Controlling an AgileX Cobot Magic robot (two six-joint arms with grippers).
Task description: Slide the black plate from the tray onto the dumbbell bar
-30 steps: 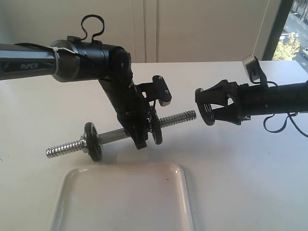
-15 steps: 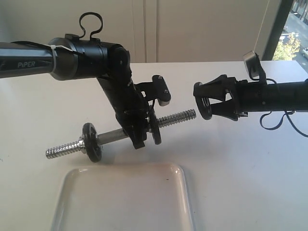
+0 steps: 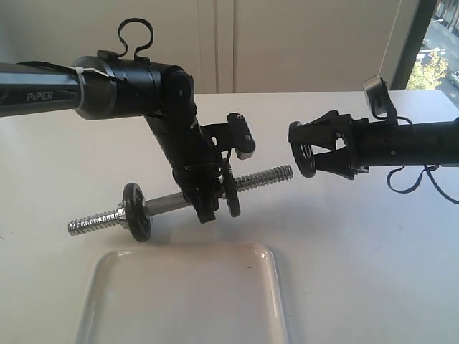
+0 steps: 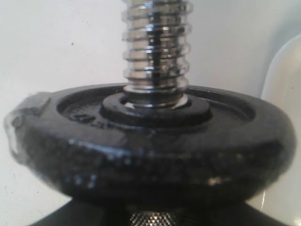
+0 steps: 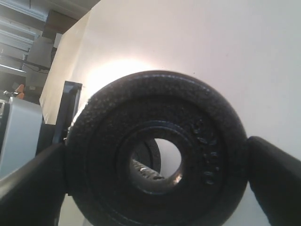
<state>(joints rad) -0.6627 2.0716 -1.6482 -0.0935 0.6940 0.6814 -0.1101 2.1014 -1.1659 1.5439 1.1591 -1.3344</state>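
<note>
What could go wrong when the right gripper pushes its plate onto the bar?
Through the hole of the black plate, the dumbbell bar tip looks off-centre; the plate may catch on the coarse thread.
The left gripper holds the tilted bar mid-shaft only; a push by the right gripper might swing it.

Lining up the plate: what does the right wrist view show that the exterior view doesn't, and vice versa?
Right wrist only: through the black plate's centre hole, the dumbbell bar's threaded end shows off-centre. Exterior only: the gap between plate and bar tip, the left jaws gripping the bar between two other plates threaded on it, and the tray nearer the camera. Both: the plate clamped by its rim in the right jaws, facing the bar.
</note>
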